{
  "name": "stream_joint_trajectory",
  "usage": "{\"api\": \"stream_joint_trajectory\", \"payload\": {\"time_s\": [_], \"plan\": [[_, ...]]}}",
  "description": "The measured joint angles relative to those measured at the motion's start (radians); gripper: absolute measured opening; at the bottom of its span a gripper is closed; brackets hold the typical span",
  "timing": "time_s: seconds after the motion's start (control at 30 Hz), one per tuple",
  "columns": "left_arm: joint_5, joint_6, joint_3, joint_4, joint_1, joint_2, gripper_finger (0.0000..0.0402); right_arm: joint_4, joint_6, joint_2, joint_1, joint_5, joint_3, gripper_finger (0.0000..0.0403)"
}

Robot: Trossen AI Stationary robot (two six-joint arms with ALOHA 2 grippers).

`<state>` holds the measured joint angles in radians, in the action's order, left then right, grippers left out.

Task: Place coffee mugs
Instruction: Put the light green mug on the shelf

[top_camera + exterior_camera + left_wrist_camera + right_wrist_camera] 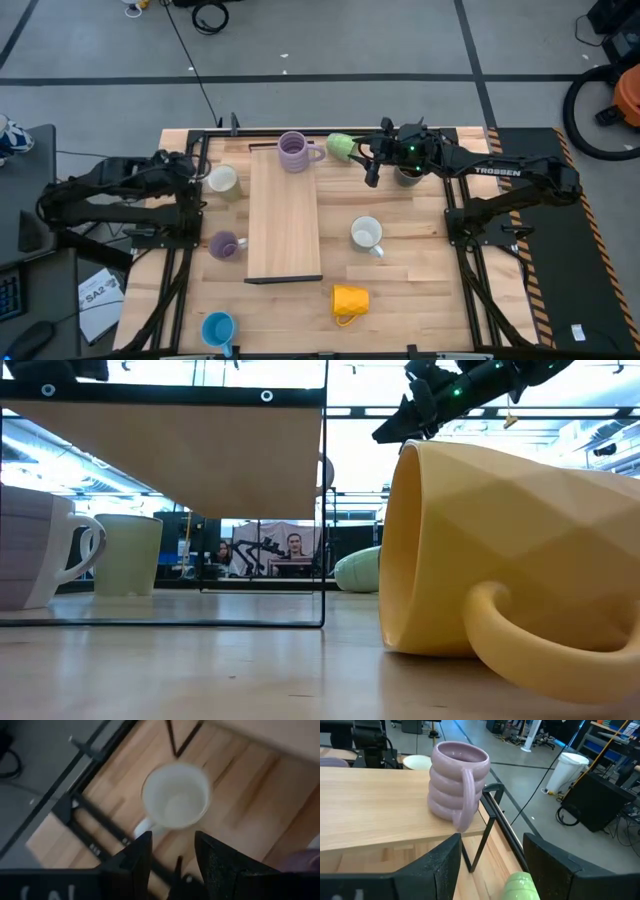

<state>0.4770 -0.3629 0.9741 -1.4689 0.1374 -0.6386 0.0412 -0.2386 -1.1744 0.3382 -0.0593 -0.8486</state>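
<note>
A ribbed lavender mug (457, 782) stands upright on the far end of the raised wooden shelf (285, 215). My right gripper (492, 845) hangs open in the air just right of it, above a light green mug (341, 146) that lies on its side on the table. My left gripper (172, 845) is open above an upright white mug (175, 795) at the table's left, touching nothing. On the table also stand a purple mug (224, 245), a second white mug (366, 234), a blue mug (218, 328) and a dark mug (408, 176). A yellow mug (510, 560) lies on its side.
The shelf stands on a thin black metal frame (490, 810) in the middle of the table. Black arm mounts (170, 230) flank both sides. Bare wood shows between the shelf and the second white mug. People (295, 545) sit in the room beyond the table.
</note>
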Motion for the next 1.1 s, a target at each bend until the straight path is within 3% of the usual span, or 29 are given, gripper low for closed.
{"api": "stream_joint_trajectory", "payload": {"time_s": [0.43, 0.57, 0.8, 0.93, 1.1], "plan": [[-0.001, 0.453, 0.0, -0.006, 0.243, -0.168, 0.0155, 0.001, 0.0, -0.001, 0.0, 0.001, 0.0, 0.0218], [-0.045, 0.573, 0.0, 0.004, 0.33, -0.219, 0.0155, 0.001, 0.0, -0.001, 0.0, 0.001, 0.0, 0.0218], [-0.095, 0.692, 0.0, 0.064, 0.45, -0.282, 0.0155, 0.001, 0.0, -0.001, 0.0, 0.001, 0.0, 0.0218], [-0.182, 0.745, 0.0, 0.082, 0.517, -0.314, 0.0155, 0.001, 0.0, -0.001, 0.0, 0.001, 0.0, 0.0218], [-0.193, 0.803, 0.0, 0.096, 0.593, -0.358, 0.0155, 0.001, 0.0, -0.001, 0.0, 0.001, 0.0, 0.0218]]}}
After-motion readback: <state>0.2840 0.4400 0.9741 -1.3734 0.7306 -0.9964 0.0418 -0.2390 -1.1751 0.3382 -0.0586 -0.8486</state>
